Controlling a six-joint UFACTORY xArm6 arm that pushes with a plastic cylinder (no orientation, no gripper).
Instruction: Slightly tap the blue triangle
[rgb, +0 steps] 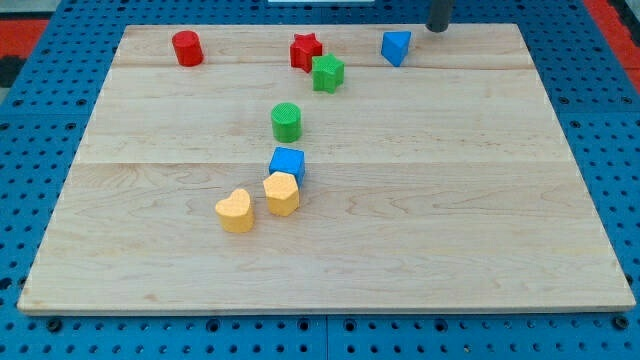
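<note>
The blue triangle (396, 46) sits near the view's top edge of the wooden board (450, 200), right of centre. My tip (437, 29) is at the board's top edge, a short way to the right of the blue triangle and slightly above it, not touching it. Only the rod's lower end shows.
A red star (306, 51) and a green star (327, 73) lie left of the triangle. A red cylinder (187, 48) is at top left. A green cylinder (286, 121), a blue cube (287, 163) and a yellow heart and a yellow hexagon sit mid-board.
</note>
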